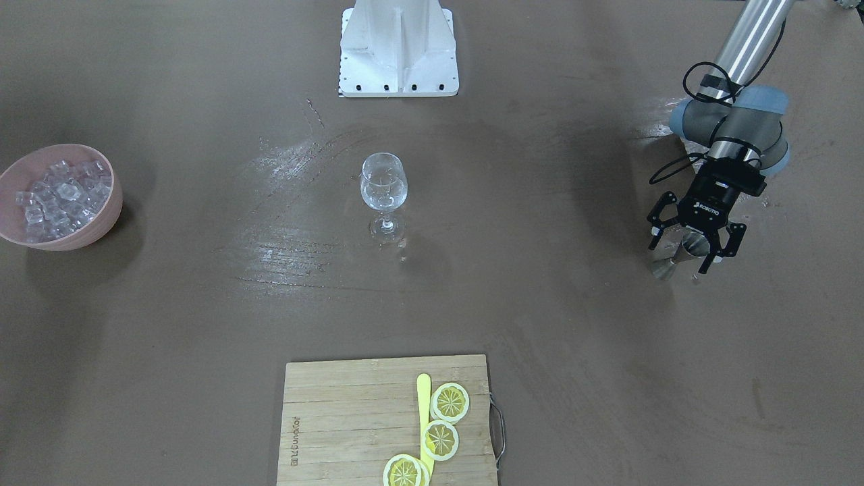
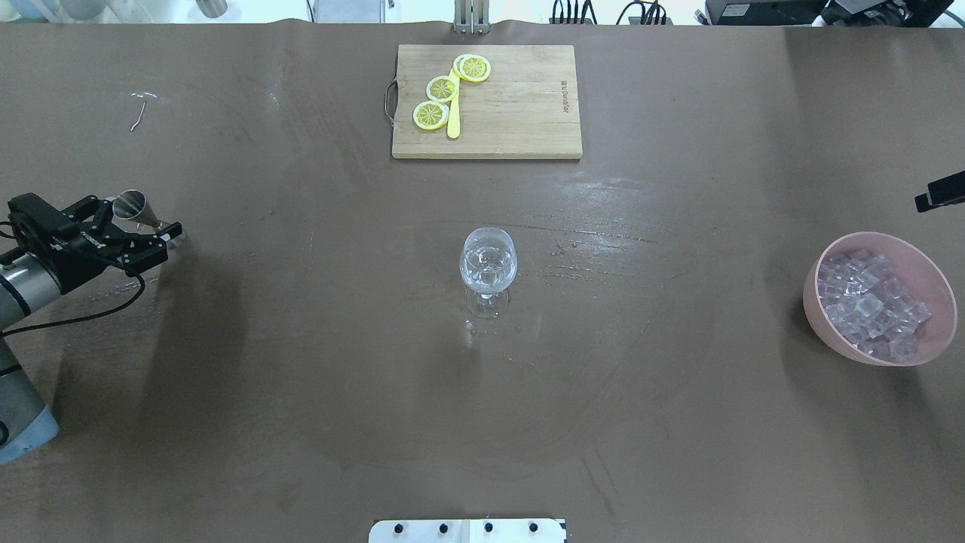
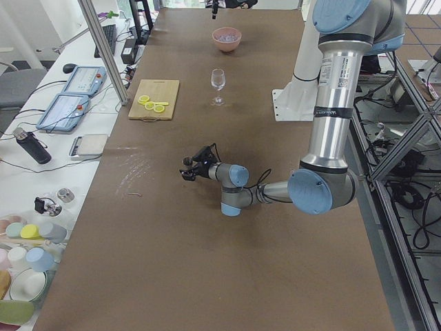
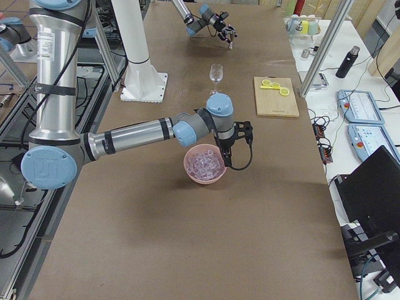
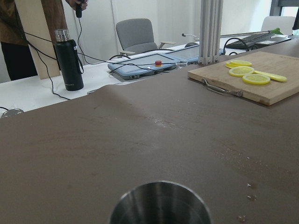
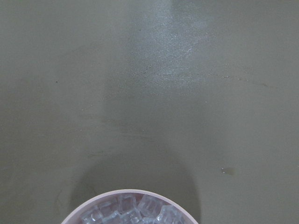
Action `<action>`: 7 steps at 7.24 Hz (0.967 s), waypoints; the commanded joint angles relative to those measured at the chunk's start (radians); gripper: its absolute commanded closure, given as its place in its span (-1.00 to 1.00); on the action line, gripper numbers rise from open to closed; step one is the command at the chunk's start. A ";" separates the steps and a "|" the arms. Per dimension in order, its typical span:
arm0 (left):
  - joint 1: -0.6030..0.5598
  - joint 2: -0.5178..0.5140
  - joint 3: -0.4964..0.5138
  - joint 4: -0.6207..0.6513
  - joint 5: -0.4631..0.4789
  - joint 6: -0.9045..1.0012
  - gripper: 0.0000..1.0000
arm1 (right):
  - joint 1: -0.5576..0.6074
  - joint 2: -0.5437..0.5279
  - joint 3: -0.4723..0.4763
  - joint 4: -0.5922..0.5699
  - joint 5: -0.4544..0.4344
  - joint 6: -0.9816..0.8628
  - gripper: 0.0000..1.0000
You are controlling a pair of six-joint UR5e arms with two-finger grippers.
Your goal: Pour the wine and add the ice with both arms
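**Left at jigger, ice in bowl**

Left gripper (image 1: 680,256) sits low at the left end of the table (image 1: 540,304). Its fingers are apart, either side of the steel jigger (image 1: 690,247), which stands on the table. Right gripper (image 4: 225,160) hangs over the pink bowl's (image 2: 818,317) rim; its fingers are apart. Ice (image 2: 867,302) sits in that bowl, well apart from the wine glass (image 2: 488,260) mid-table.

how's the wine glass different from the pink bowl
The wine glass is clear and stemmed; the pink bowl is opaque, wide and low. The glass stands at the table's middle; the bowl near its end on the robot's right. The bowl is heaped with ice; the glass's contents are unclear. Both stand upright.
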 commanded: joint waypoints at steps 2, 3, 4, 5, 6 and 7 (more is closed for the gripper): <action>-0.010 0.030 -0.031 -0.014 -0.023 -0.002 -0.96 | 0.000 0.000 0.000 0.002 0.000 -0.001 -1.00; -0.012 0.030 -0.038 -0.020 -0.026 -0.005 -0.96 | 0.000 0.002 0.002 0.000 0.000 -0.001 -1.00; -0.042 0.039 -0.063 -0.018 -0.069 -0.011 -0.96 | 0.000 0.002 0.002 0.000 0.000 -0.001 -1.00; -0.093 0.040 -0.066 -0.015 -0.128 -0.014 -0.96 | -0.002 0.002 0.002 0.002 0.000 -0.001 -1.00; -0.119 0.037 -0.075 -0.008 -0.152 -0.016 -0.96 | 0.000 0.002 0.002 0.002 0.000 -0.001 -1.00; -0.121 0.027 -0.089 -0.003 -0.152 -0.048 -0.96 | 0.000 0.002 0.002 0.000 0.000 -0.001 -1.00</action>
